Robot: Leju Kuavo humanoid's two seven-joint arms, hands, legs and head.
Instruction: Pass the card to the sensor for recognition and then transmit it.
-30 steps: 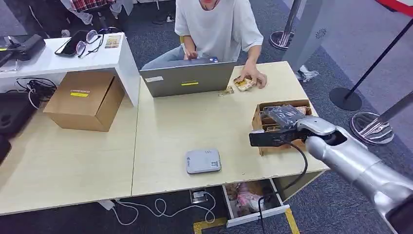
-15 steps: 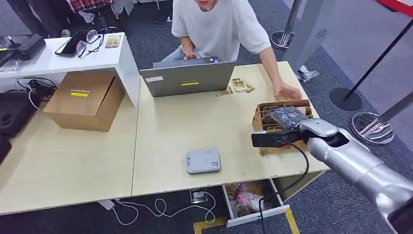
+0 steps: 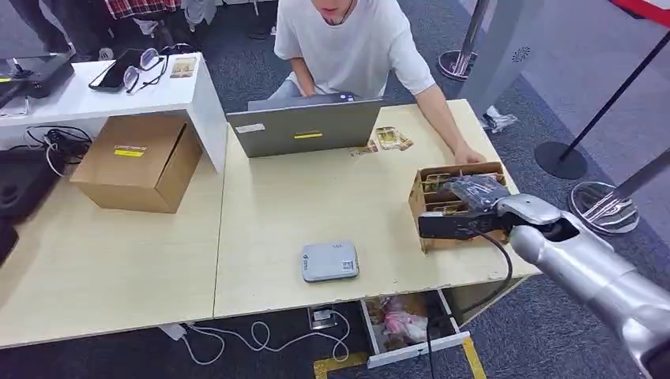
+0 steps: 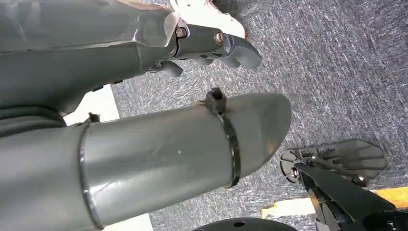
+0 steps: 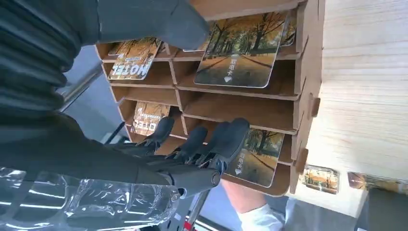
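Now the right hand [image 5: 192, 154] reaches into the card rack [image 5: 298, 91], fingers [image 5: 231, 137] spread, empty, a card [image 5: 255, 159] just beyond their tips.

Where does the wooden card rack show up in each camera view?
Head view: the wooden card rack stands near the table's right edge, under the right hand.
Right wrist view: rack close up, its slots holding cards.
Left wrist view: not in it.
Shared landmark: the right hand over the rack.

"HOTEL" on card [image 5: 132, 65], card [image 5: 144, 120]
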